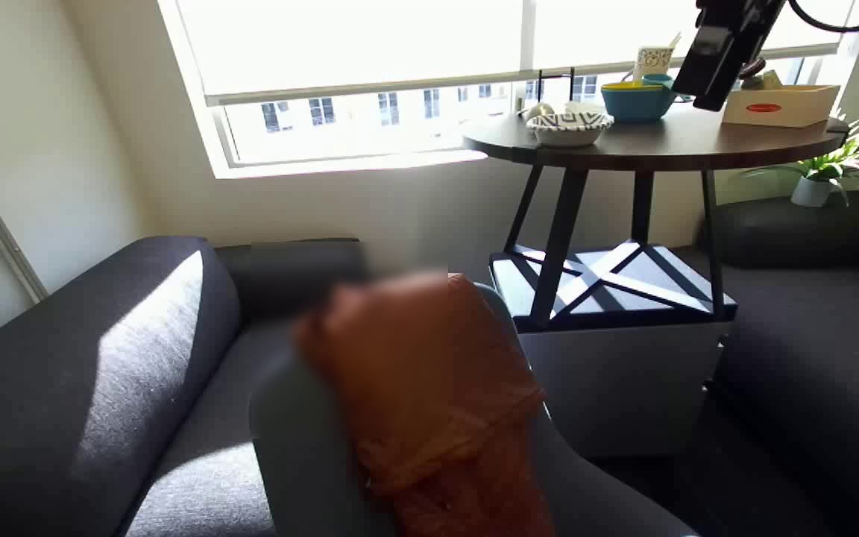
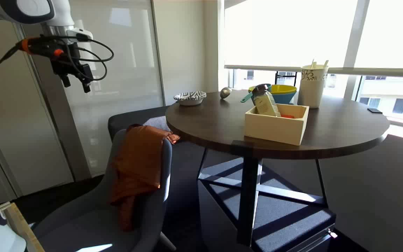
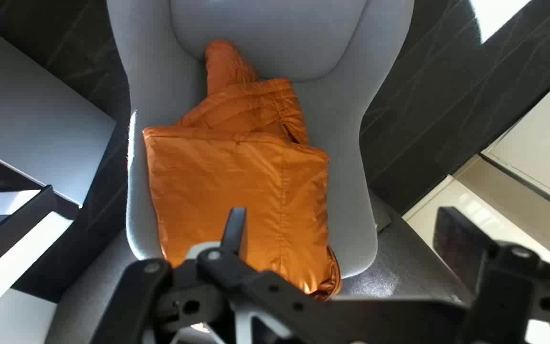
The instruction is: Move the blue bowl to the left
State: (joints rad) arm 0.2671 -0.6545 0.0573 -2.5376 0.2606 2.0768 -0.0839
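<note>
The blue bowl is teal-blue with a yellow inside and stands upright on the round dark table. In an exterior view the bowl sits toward the window side of the table, partly hidden by a jar and a small teal handled cup. My gripper hangs in the air, above and beside the table near the grey chair, well apart from the bowl. Its fingers are wide apart in the wrist view with nothing between them. The bowl is out of the wrist view.
A wooden box with a jar stands near the bowl. A tall patterned cup, a patterned bowl and a silver ball are also on the table. An orange jacket lies over the grey chair.
</note>
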